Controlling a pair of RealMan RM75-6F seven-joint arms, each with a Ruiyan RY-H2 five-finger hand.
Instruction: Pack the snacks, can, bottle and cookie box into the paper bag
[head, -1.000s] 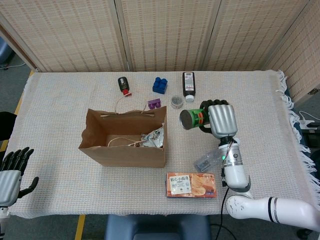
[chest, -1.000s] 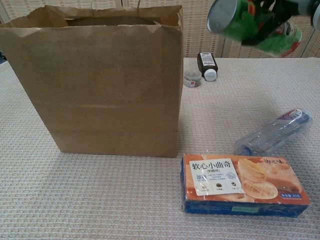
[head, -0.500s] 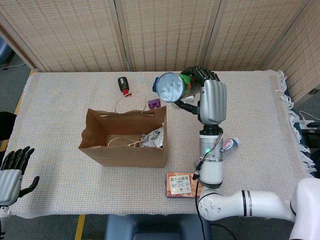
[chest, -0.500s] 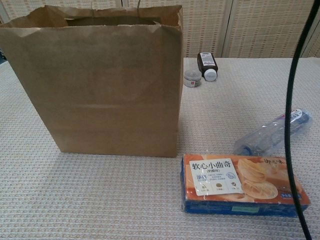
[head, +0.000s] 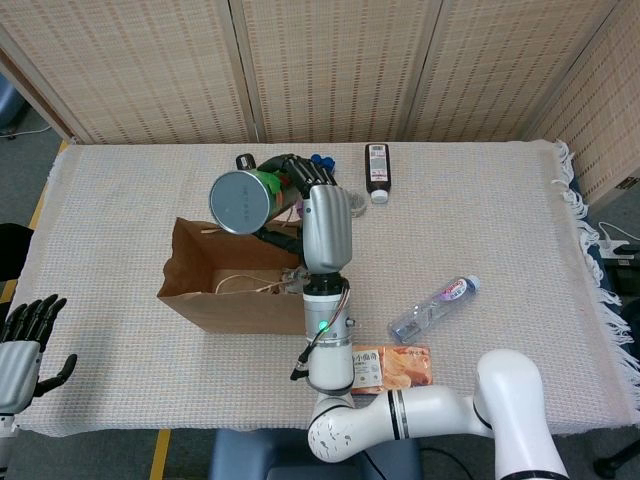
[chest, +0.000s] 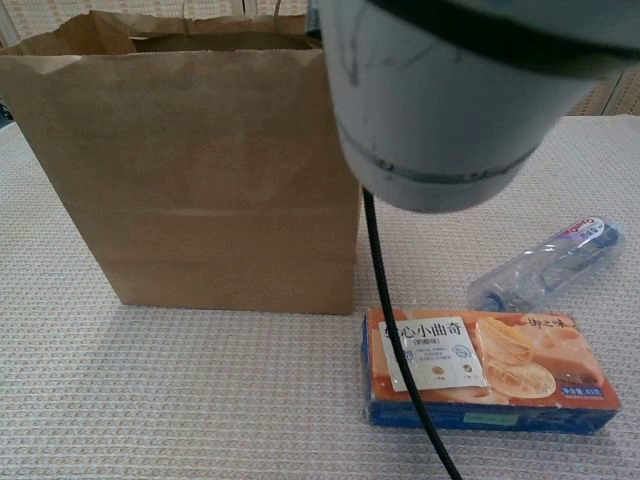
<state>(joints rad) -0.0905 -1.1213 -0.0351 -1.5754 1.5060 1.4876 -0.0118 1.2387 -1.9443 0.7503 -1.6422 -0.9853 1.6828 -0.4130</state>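
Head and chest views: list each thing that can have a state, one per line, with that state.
paper bag: upright, open at the top, snack packet inside.
can: held sideways above the bag's opening.
right hand: grips the can.
left hand: holds nothing, fingers apart, beside the table edge.
bottle: lying on its side, cap on.
cookie box: lying flat, closed.
dark bottle: lying flat, capped.

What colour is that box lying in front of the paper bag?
Mostly orange with a blue edge, the cookie box shows best in the chest view.
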